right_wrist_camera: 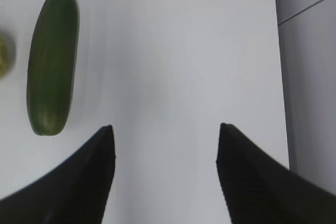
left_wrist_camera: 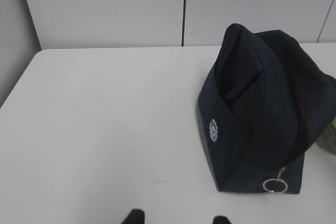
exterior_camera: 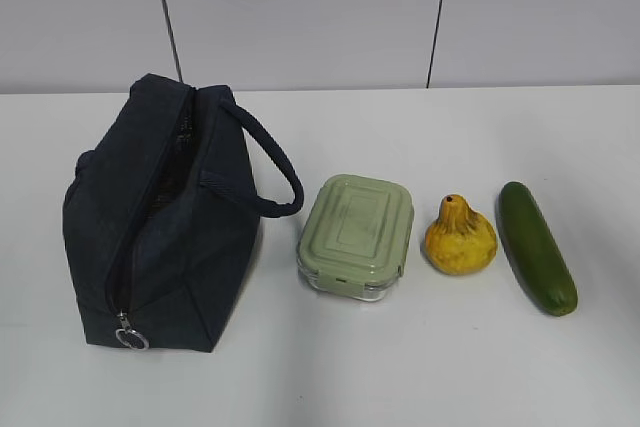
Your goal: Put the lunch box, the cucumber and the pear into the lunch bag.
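On the white surface (exterior_camera: 420, 367), nearest the exterior camera, sits the zip ring (exterior_camera: 131, 337) at the bag's front end, with the bag (exterior_camera: 160, 237) running back from it, its top zip already parted. Right of it, close beside one another, lie the box (exterior_camera: 357, 235), the pear (exterior_camera: 460, 237) and the cucumber (exterior_camera: 537, 247), none yet inside. Both grippers are empty: the left gripper (left_wrist_camera: 177, 219) shows only two dark fingertips, parted, over bare surface short of the bag; the right gripper (right_wrist_camera: 165, 145) is spread wide, over bare surface just right of the cucumber. Nothing is packed, so the first job is likely widening the mouth. The left should take one lip near the ring and hold it aside, since the soft fabric may sag shut, while the right brings the cucumber first, level.
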Available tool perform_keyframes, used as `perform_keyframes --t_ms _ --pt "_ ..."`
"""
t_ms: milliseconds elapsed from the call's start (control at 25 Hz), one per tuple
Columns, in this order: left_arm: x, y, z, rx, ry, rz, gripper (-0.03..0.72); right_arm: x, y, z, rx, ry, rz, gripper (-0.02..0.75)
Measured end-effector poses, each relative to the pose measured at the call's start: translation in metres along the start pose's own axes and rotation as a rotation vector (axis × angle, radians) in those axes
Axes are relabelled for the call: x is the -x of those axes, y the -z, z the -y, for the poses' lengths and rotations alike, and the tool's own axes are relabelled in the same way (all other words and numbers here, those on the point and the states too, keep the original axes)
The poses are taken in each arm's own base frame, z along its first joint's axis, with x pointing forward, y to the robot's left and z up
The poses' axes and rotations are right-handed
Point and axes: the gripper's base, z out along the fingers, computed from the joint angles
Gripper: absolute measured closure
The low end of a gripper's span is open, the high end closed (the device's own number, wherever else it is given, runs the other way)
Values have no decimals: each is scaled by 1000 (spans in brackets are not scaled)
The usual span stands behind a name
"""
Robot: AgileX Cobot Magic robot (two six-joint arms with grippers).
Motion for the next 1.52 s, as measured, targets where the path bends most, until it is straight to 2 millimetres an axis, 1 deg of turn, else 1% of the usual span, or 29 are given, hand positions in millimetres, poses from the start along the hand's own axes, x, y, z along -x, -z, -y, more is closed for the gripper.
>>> perform_keyframes --t_ms 360,480,520,560,600,640,680,720,760,800,880,920,1040,1160,1280,1360,1520 --pt "0 0 0 0 0 0 446 45 -44 -20 4 20 -94 262" --pt "0 0 0 0 0 0 446 58 -64 -24 47 -28 -145 262" --pt "0 0 0 0 0 0 446 62 -76 -25 68 -40 -178 262" --pt "0 0 0 0 0 0 446 64 -83 -25 84 -49 -199 262" --pt "0 0 0 0 0 0 446 65 -89 -24 97 -58 -215 262" --pt "0 0 0 0 0 0 446 67 -100 -23 130 -77 -249 262" --pt "0 0 0 0 0 0 446 68 -105 -22 149 -88 -263 262" --pt "0 0 0 0 0 0 446 68 -115 -20 190 -112 -295 262" --pt "0 0 0 0 0 0 446 68 -120 -20 225 -129 -315 262" --pt "0 0 0 0 0 0 446 66 -130 -19 273 -134 -352 262" --pt "0 0 0 0 0 0 446 64 -138 -17 314 -143 -388 262" --pt "0 0 0 0 0 0 446 60 -147 -18 351 -130 -431 262" --pt "0 0 0 0 0 0 446 57 -155 -20 384 -116 -448 262" --pt "0 0 0 0 0 0 446 61 -157 -24 425 -113 -412 262" --pt "0 0 0 1 0 0 446 64 -166 -30 466 -107 -382 261" --pt "0 0 0 1 0 0 446 63 -175 -37 482 -89 -389 258" --pt "0 0 0 1 0 0 446 58 -196 -59 499 -29 -433 216"
